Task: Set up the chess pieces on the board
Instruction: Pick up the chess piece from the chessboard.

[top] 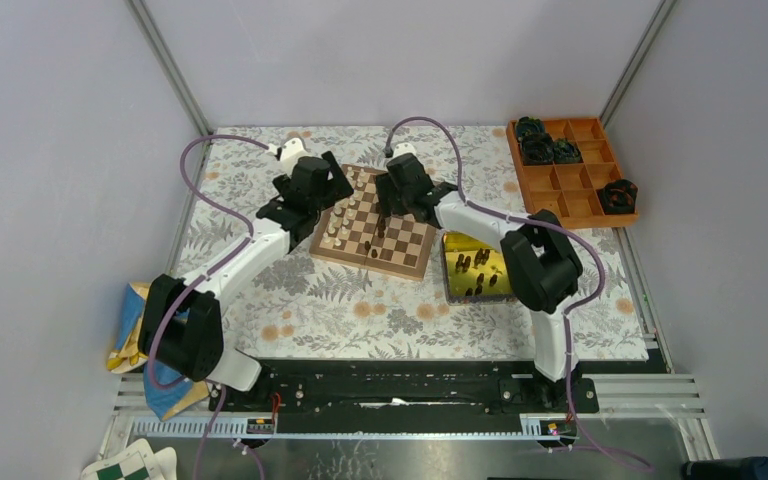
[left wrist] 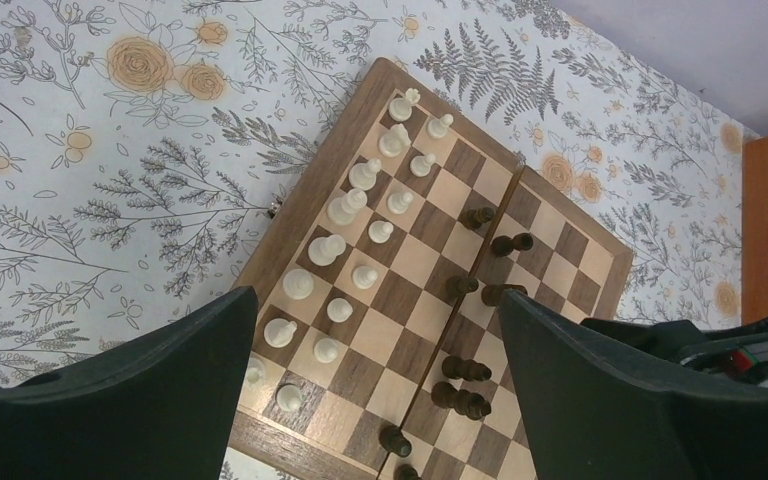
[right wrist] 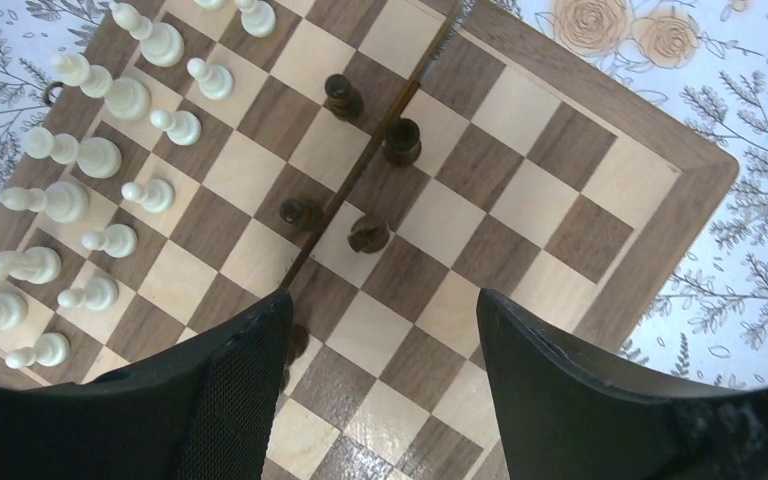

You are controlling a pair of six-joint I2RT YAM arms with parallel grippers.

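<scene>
The board (top: 415,242) lies at the table's far middle. Cream chess pieces (left wrist: 365,175) stand in two rows along its left side; they also show in the right wrist view (right wrist: 100,157). Several dark chess pieces (left wrist: 463,369) stand scattered near the board's middle fold, and the right wrist view shows some of them (right wrist: 368,235). My left gripper (top: 332,195) hovers open and empty over the board's left part (left wrist: 377,298). My right gripper (top: 388,205) hovers open and empty over the board's middle (right wrist: 382,300), with a dark piece partly hidden beside its left finger.
A shiny yellow tin (top: 500,250) with more dark pieces (top: 468,263) sits right of the board. An orange compartment tray (top: 572,190) with black gear-like lumps (top: 545,145) stands at the far right. A blue-and-yellow bag (top: 128,330) lies at the left edge.
</scene>
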